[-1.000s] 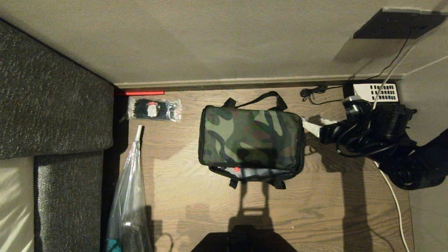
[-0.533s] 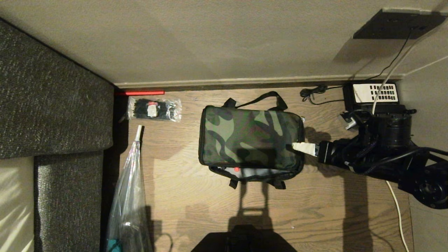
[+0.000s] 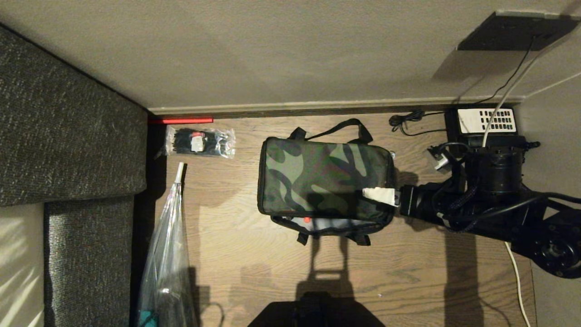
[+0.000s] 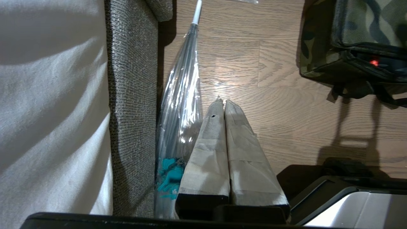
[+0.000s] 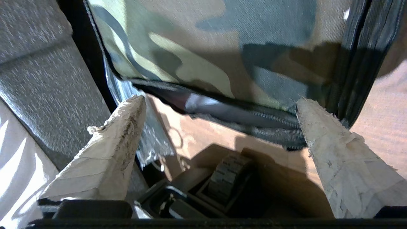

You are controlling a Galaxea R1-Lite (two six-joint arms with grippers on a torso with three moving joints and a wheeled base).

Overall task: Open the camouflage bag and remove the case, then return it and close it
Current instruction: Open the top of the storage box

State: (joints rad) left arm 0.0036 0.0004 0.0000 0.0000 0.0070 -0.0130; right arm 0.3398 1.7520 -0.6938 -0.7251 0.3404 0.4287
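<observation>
Our right gripper point(image 3: 379, 195), fingers spread wide, hovers over the right end of the camouflage bag point(image 3: 317, 179). The bag's long axis runs left-right, and its gaping lid edge faces us. Our left gripper point(image 4: 222, 105), pressed together, is parked close to us.

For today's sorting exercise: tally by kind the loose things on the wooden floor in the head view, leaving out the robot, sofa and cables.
Bags: 1, the camouflage bag
Clear plastic packets of black items: 1
Clear wrapped umbrellas: 1
Red sticks by the skirting: 1
Black telephones with white keypad: 1
Total: 5
</observation>
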